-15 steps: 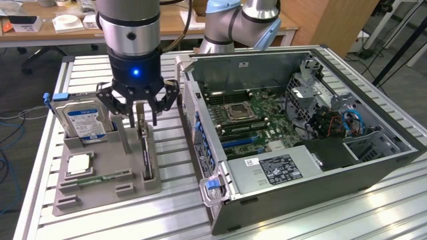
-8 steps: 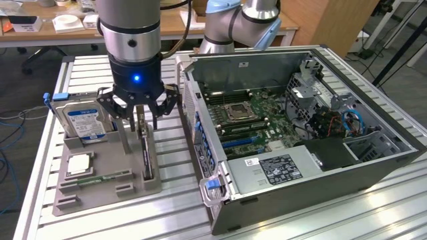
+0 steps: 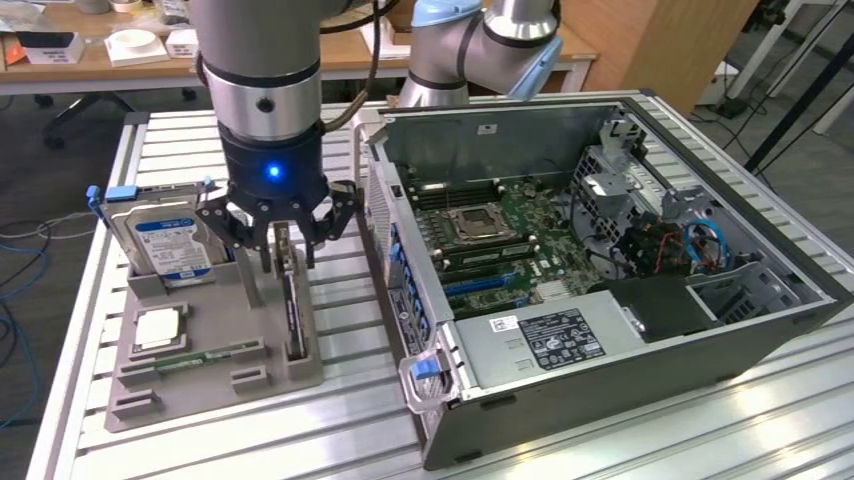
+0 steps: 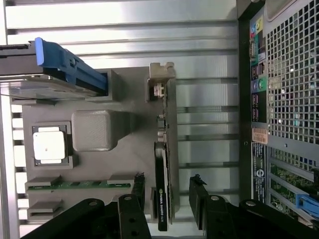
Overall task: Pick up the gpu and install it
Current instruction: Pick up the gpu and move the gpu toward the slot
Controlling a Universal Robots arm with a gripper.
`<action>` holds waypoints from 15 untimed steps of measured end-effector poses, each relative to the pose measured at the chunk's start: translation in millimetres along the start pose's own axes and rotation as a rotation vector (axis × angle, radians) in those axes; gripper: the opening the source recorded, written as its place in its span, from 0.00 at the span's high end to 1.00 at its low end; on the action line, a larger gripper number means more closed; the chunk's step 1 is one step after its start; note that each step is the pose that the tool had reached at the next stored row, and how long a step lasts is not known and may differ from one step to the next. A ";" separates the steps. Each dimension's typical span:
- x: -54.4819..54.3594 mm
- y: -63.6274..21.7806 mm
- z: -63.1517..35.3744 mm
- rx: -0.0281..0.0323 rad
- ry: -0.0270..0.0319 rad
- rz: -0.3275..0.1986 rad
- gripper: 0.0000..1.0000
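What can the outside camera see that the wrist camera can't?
Exterior view: the robot arm and the motherboard inside the open computer case.
Wrist view: the case's back panel and its coloured ports.
Both: the gpu standing on edge in the gray holder. The open tool has a finger on each side of the gpu, not touching it. The hard drive is there too.

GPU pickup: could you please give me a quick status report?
Pincer open, straddling the gpu. It stands on edge in the grey tray, not gripped. Hard drive alongside, clear.
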State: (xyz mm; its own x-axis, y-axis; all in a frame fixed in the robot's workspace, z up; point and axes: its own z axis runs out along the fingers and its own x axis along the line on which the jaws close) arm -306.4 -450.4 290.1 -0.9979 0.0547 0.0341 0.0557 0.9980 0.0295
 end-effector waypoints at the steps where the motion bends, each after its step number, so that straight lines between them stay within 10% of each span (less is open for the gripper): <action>1: 0.1 -0.2 1.5 0.0001 0.0001 0.000 0.51; 15: 2.2 -2.9 23.4 0.0000 0.0001 0.000 0.51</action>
State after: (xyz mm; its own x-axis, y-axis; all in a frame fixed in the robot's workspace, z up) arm -309.5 -452.5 266.7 -0.9979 0.0547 0.0342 0.0557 0.9980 0.0295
